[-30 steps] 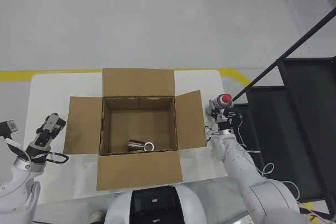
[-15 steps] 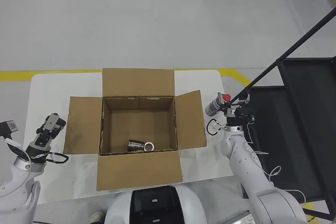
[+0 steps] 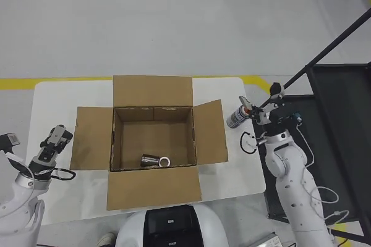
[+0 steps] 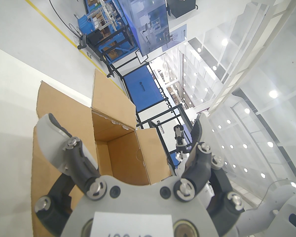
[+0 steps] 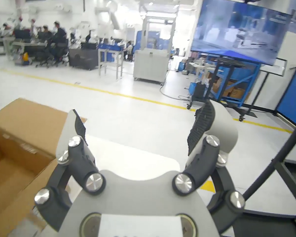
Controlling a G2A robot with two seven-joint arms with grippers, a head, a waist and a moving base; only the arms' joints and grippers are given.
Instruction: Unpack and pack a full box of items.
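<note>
An open cardboard box (image 3: 153,92) sits mid-table with its flaps spread; it also appears in the left wrist view (image 4: 118,146) and the right wrist view (image 5: 22,129). Inside, a small metal cup (image 3: 155,161) lies on its side near the front wall. A grey can with a red top (image 3: 237,116) rests on the table just right of the box's right flap. My right gripper (image 3: 260,99) (image 5: 143,129) hangs open and empty above and just right of the can. My left gripper (image 3: 55,137) (image 4: 123,124) stands open and empty, left of the box.
A dark metal rack (image 3: 340,123) stands close against the white table's (image 3: 62,99) right side, with a slanted black bar above it. A bare strip of table lies beside each side flap.
The right gripper was already mostly open around the can one second ago. It has let the can go beside the right flap and drawn back up and to the right. The left arm is unmoved.
</note>
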